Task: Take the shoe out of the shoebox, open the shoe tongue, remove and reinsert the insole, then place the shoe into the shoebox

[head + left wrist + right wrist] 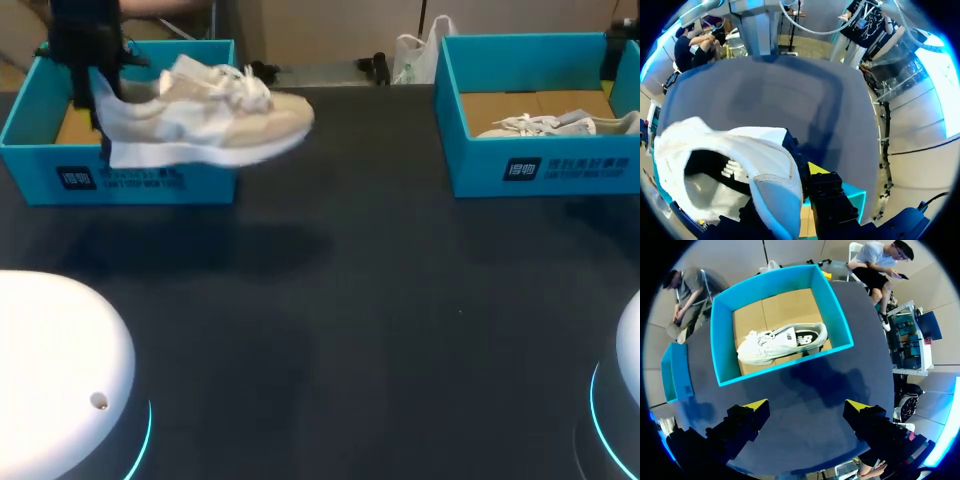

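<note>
A beige and white sneaker (210, 120) hangs in the air over the front right of the left blue shoebox (30, 170), its toe pointing right. My left gripper (100, 95) is shut on its heel. In the left wrist view the heel collar of the sneaker (740, 165) fills the space at my left gripper (785, 185); one yellow fingertip (816, 168) shows beside it and the other is hidden. My right gripper (807, 407) is open and empty above the table, just in front of the right shoebox (720, 340).
The right blue shoebox (480, 165) holds a second white sneaker (560, 125), which also shows in the right wrist view (780, 342). The dark table (330, 300) stretches between the boxes. White robot bases (50, 380) stand at the near corners.
</note>
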`<state>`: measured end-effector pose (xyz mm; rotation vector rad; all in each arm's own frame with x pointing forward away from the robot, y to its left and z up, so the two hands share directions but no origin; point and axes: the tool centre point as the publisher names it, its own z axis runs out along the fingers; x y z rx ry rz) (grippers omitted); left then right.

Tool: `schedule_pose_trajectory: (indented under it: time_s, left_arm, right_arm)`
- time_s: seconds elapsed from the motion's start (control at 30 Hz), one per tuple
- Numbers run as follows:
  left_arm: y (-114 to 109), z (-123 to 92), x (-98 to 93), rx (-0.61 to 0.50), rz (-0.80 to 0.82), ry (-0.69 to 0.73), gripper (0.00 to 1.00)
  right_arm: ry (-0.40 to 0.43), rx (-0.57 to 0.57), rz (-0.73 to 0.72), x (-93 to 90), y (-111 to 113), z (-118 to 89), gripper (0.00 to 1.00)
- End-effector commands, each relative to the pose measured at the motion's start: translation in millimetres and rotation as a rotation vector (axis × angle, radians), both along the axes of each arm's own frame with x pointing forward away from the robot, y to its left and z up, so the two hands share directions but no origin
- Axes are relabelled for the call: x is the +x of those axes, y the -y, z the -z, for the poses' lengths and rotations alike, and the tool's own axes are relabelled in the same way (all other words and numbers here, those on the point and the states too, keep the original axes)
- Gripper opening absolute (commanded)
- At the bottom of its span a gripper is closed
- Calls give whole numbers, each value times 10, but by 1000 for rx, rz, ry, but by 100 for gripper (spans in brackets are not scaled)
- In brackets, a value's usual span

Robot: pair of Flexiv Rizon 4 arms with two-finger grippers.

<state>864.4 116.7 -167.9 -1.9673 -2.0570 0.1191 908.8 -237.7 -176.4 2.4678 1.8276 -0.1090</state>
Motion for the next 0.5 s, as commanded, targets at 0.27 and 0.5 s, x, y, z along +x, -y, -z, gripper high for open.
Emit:
schedule_pose_trajectory:
  time_s: [0.27,0.5]
  left_arm:
    - [3,-7,-74,12,70,476,0]
    - [220,131,-451,26,90,510,0]
  right_arm:
    - [1,0,1,-6,-1,3,100]
    - [1,0,1,-6,-1,3,100]
